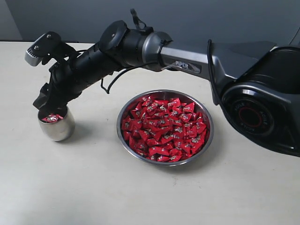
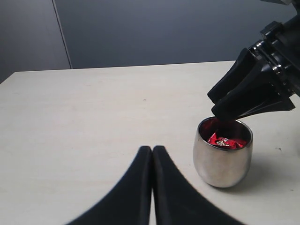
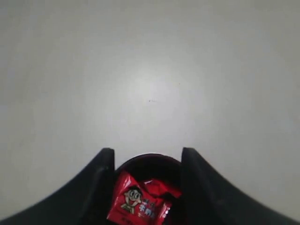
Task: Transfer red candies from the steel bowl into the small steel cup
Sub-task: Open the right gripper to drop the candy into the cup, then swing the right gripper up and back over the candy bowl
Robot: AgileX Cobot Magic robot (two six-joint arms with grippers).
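Note:
The steel bowl (image 1: 206, 118) sits mid-table, heaped with red candies (image 1: 164, 129). To its left stands the small steel cup (image 1: 58, 127) with a few red candies (image 1: 51, 118) inside. My right arm reaches across the bowl, and my right gripper (image 1: 48, 111) hangs just over the cup's mouth. In the right wrist view the right gripper (image 3: 148, 152) is open, its fingers either side of the cup's rim (image 3: 148, 156), with a loose candy (image 3: 138, 201) lying in the cup below. My left gripper (image 2: 152, 149) is shut and empty, well above the table a short way from the cup (image 2: 222, 164).
The right arm's large black elbow joint hangs in the air beside the bowl on the right. Its forearm (image 1: 187, 61) spans the air behind the bowl. A grey wall (image 2: 154, 33) runs along the table's far edge.

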